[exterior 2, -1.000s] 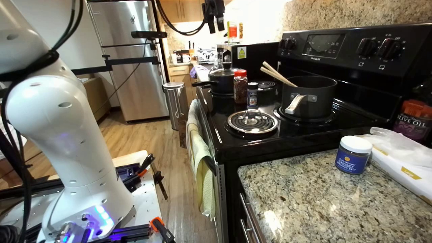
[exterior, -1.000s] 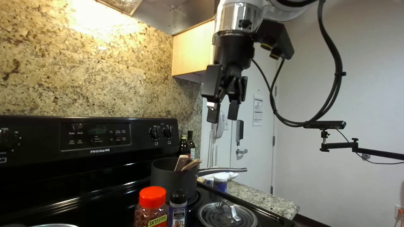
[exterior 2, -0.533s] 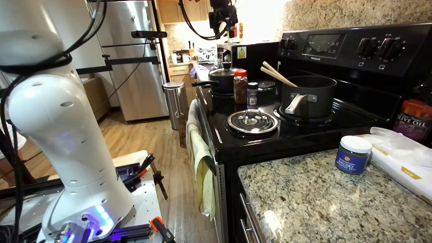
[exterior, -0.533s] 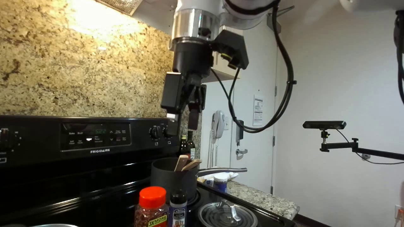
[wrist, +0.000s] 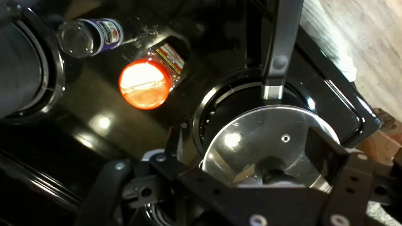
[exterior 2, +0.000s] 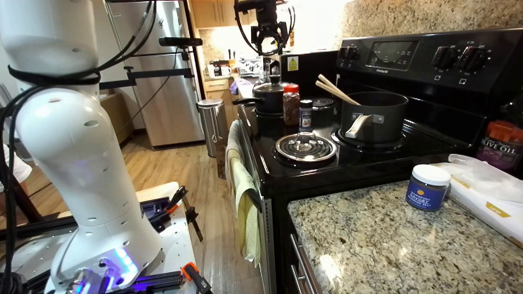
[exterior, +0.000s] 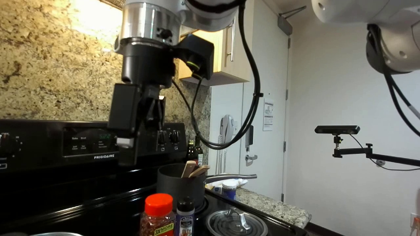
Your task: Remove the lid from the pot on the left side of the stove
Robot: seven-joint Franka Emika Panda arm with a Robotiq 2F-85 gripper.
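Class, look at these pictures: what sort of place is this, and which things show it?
A kitchen, probably in a home. Three things show it: the black stove with a lidded pot on it, the steel refrigerator, and the speckled counter beside the stove.

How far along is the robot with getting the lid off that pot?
Not off yet: the pincer is up above the stove. In hand: nothing; its fingers stand apart, and the lid sits on the pot. Left, likely: grip the knob, lift the lid clear, set it down.
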